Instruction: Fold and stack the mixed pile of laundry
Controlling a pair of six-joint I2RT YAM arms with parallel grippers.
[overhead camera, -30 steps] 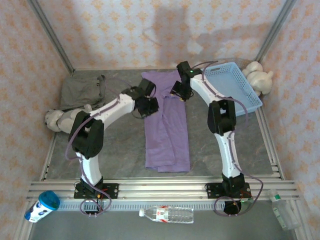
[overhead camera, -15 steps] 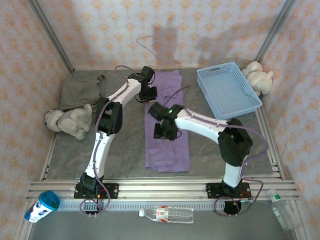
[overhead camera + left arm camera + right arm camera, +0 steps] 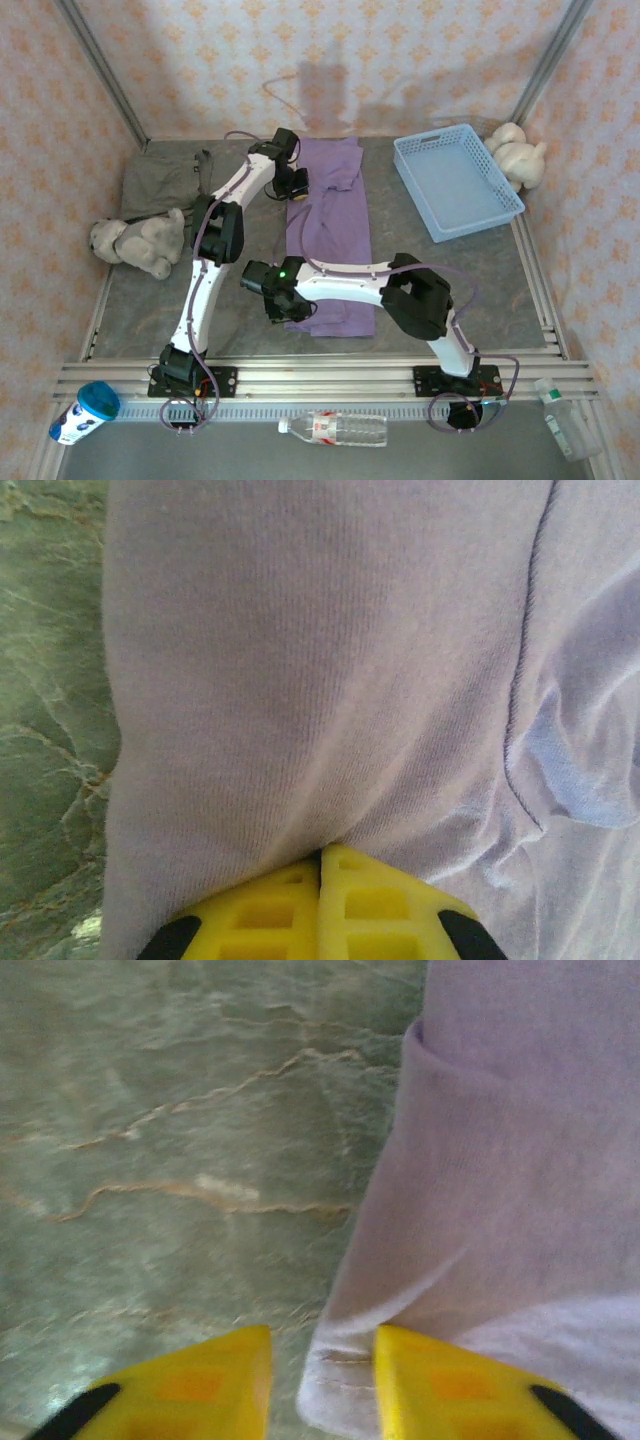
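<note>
The lavender T-shirt (image 3: 332, 235) lies folded into a long strip down the middle of the table. My left gripper (image 3: 296, 183) is at its far left edge, yellow fingers (image 3: 300, 905) pressed together with the T-shirt (image 3: 320, 660) pinched between them. My right gripper (image 3: 283, 303) sits at the strip's near left corner. Its jaws stand open around the hemmed corner of the T-shirt (image 3: 490, 1210), with the fingers (image 3: 200, 1385) low over the table. The grey-olive garment (image 3: 165, 180) lies flat at the back left, apart from both grippers.
A light blue mesh basket (image 3: 457, 182) stands at the back right, with a plush toy (image 3: 518, 152) beyond it. Another plush toy (image 3: 135, 240) lies at the left edge. Patterned walls close in the table; a bottle (image 3: 335, 428) and a cup (image 3: 83, 411) lie off its near edge.
My right arm has swung from the strip's far end to its near left corner. My left gripper went to the shirt's far left edge and has stayed there.
</note>
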